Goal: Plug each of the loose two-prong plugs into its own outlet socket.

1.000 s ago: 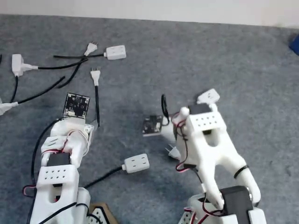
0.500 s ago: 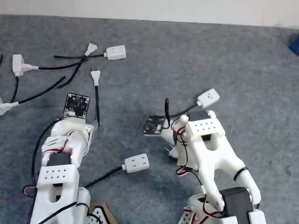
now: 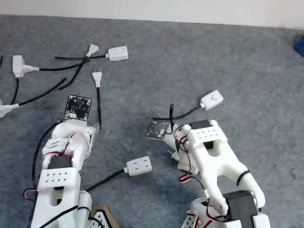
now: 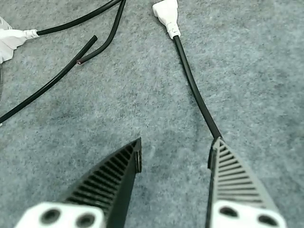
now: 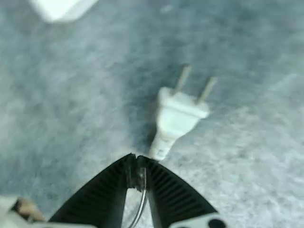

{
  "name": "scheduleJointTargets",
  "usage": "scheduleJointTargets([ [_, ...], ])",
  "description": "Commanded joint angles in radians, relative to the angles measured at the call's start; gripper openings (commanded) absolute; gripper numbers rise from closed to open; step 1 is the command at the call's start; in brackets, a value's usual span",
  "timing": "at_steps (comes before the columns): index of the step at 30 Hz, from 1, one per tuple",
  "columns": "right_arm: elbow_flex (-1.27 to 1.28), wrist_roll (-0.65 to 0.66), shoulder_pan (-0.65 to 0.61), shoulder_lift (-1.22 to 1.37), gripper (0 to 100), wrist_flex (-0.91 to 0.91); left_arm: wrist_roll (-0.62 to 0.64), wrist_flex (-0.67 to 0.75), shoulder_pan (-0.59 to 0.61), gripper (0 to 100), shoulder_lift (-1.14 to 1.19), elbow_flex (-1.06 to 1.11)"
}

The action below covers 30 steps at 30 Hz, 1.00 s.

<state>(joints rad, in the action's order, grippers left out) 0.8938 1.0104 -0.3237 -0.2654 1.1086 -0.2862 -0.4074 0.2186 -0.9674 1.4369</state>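
R gripper (image 5: 137, 167) pinches plug (image 5: 179, 114) nr outlet socket (image 5: 61, 8); L gripper (image 4: 176, 146) apart (black cord (image 4: 194, 92) beside).

Our left arm (image 3: 61, 164) and right arm (image 3: 212, 151) are white with black motors (image 3: 241, 202). Red wires (image 3: 182, 176) loop beside them. Our fingers (image 4: 114, 183) are black and ribbed.

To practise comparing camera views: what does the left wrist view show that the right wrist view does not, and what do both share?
Left wrist view: the left gripper open, a black cable leading to a white plug, and a cut cable end. Right wrist view: the right gripper shut on the cord end of a two-prong plug, with a white outlet block beyond. Both: grey carpet.
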Motion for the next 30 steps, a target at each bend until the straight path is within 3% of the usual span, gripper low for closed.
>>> scheduleJointTargets([
  [1,-0.002,-0.048,-0.044,-0.036,0.6,-0.085,0.009,0.018,0.002,23,-0.005,-0.004],
  [14,-0.03,-0.044,-0.051,-0.116,1.4,0.005,0.009,0.018,-0.018,23,-0.005,-0.001],
  [20,-0.012,-0.011,-0.051,-0.262,20.5,0.051,0.009,0.018,-0.018,23,-0.005,-0.001],
  [30,0.134,-0.002,-0.021,-0.272,19.0,-0.042,0.009,0.018,-0.018,23,-0.005,-0.001],
])
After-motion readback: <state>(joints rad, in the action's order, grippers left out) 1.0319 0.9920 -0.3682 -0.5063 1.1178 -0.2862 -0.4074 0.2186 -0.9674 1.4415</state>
